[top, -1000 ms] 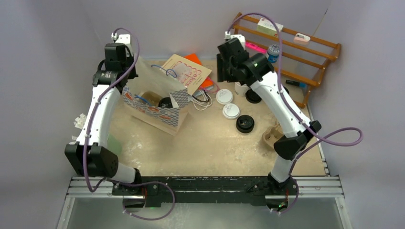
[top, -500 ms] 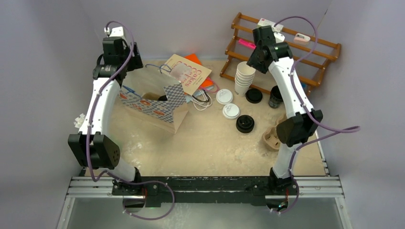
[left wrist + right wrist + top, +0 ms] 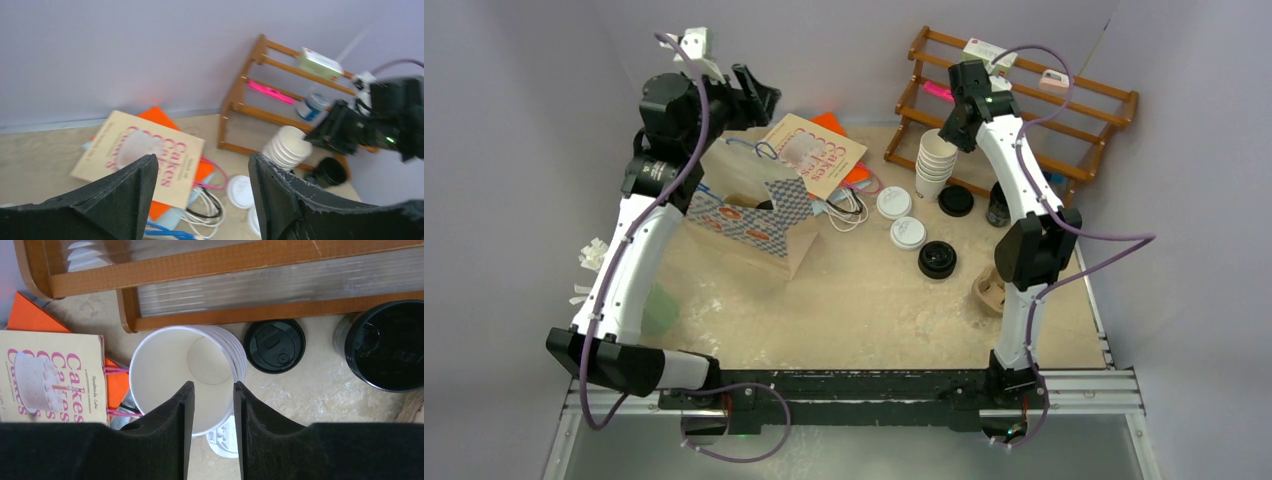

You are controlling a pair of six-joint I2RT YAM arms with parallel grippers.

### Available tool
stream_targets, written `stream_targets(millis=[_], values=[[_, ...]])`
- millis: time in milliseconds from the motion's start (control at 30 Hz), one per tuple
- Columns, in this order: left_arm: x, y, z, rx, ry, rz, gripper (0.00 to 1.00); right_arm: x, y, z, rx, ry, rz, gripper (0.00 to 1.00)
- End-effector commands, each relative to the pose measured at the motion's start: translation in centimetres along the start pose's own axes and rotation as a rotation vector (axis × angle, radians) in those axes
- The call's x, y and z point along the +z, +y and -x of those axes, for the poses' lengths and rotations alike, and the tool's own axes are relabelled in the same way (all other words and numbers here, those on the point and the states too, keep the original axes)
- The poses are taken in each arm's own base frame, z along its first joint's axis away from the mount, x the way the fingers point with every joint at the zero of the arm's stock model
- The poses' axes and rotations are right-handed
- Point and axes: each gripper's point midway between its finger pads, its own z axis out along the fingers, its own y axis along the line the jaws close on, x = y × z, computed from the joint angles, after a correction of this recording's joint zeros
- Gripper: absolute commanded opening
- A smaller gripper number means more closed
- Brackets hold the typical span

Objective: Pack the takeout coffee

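cup stack (image 3: 935,160) before rack (image 3: 1104,87), bag (image 3: 749,215) left of lids (image 3: 894,203)

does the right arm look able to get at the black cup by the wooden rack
Probably yes: the black cup stands beside the white cup stack under the right fingers, only a flat black lid between. The rack close behind may crowd the approach.

I see a tall stack of white cups (image 3: 934,160) without lids, just in front of a wooden rack (image 3: 225,265). To its left a cake book (image 3: 816,152) lies on an orange sheet (image 3: 829,122), with white cables (image 3: 849,210) beside. Further left is a patterned paper bag (image 3: 744,225), its mouth open. A brown cardboard carrier (image 3: 992,290) lies near the right edge of the table (image 3: 854,310).
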Motion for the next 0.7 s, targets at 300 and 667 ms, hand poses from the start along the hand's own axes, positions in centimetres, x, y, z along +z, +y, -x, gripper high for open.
stream_targets(millis=[300,667], values=[[-0.2,-7.5,-3.1,0.014,0.04,-0.325,0.66,0.5,-0.8,0.8,0.022,-0.052,-0.032,0.41],[0.3,-8.1,-4.7,0.013,0.071,-0.355,0.66,0.5,-0.3,1.2,-0.01,-0.063,-0.006,0.28]])
